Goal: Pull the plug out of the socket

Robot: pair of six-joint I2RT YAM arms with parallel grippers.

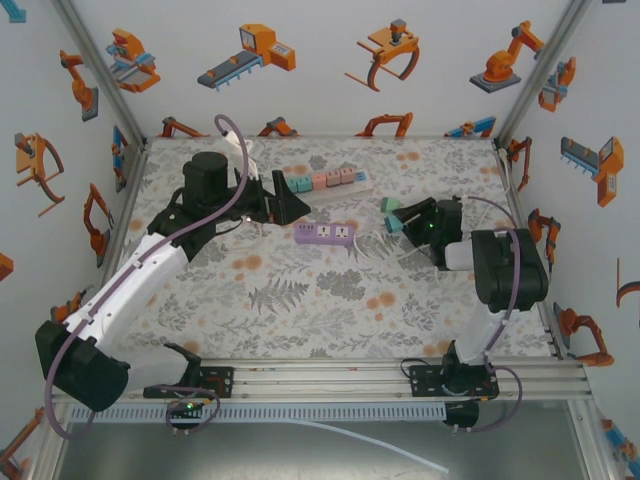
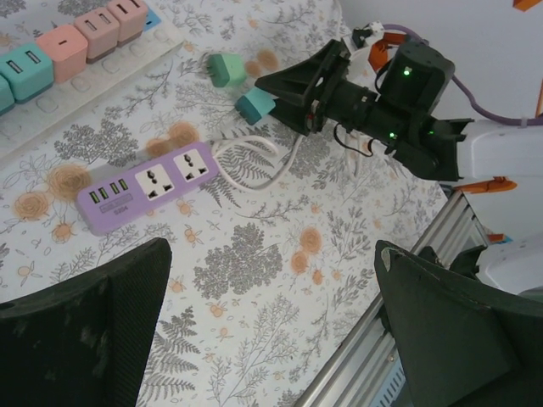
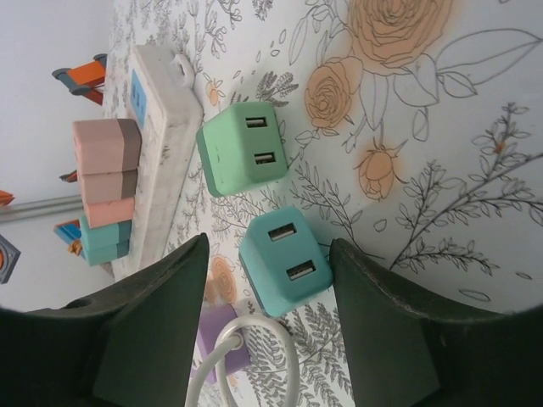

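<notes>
The teal plug lies loose just right of the purple power strip — light, stiff, smooth; I would take it by its flat sides. The right gripper has its jaws apart around it; the left gripper is wide apart above the strip.

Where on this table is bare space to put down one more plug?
Free: the wide near half of the cloth, between the purple strip and the front rail. Crowded: the far side, where white strip, mint charger, teal charger, left hand and right hand sit close together.
</notes>
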